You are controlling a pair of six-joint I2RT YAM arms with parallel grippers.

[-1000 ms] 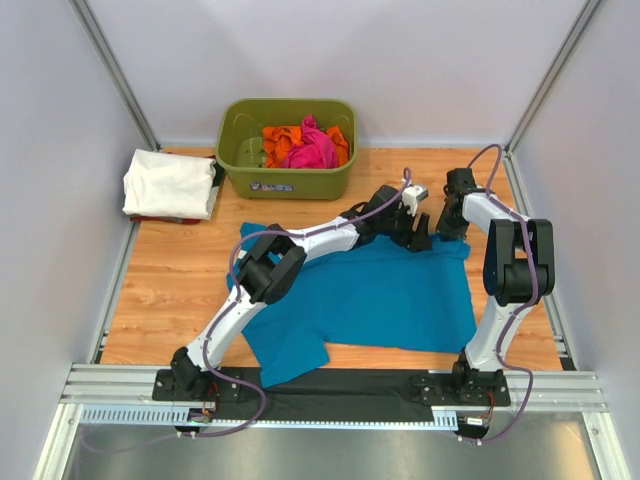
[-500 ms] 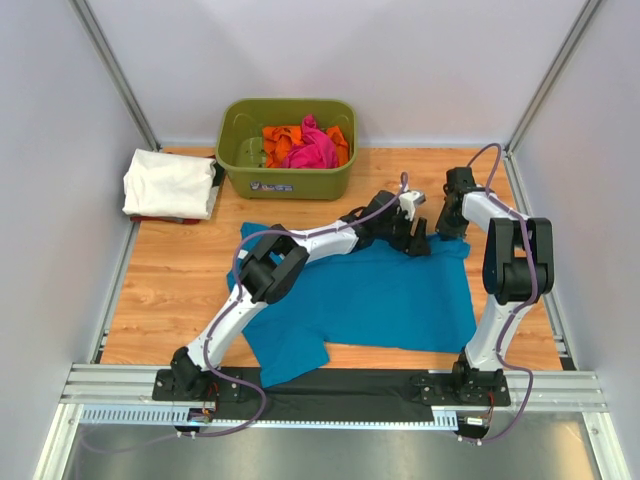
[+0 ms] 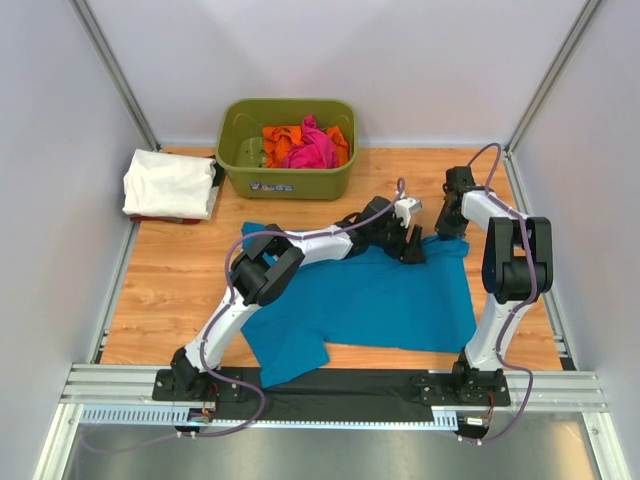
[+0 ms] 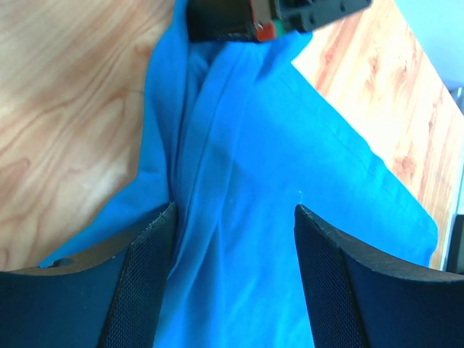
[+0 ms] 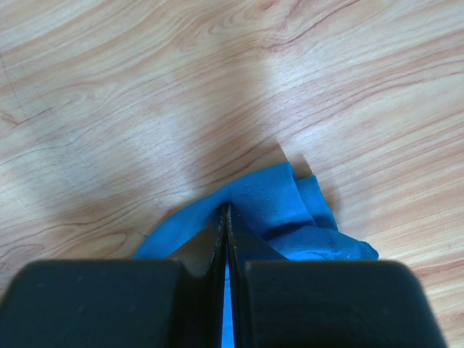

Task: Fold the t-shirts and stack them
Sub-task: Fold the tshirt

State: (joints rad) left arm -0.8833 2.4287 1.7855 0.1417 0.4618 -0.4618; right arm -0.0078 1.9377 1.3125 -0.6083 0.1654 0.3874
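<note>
Blue shirt (image 3: 380,295): spread flat on the table (image 3: 170,290), near-centre.
Left end effector (image 4: 232,212): released, over the shirt's far edge.
Right end effector (image 5: 226,212): clenched on the shirt's far right corner.
Around: green tub (image 3: 287,180) far; white shirt (image 3: 168,182) far left.

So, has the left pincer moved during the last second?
Yes. The left pincer has drifted slightly down in the top view, away from the olive-green tub, above the teal-blue t-shirt.

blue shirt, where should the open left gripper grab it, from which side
Pinch the blue shirt by the raised crease near its far edge, from above: it lies flat, and that crease runs between the open fingers of the left gripper.
</note>
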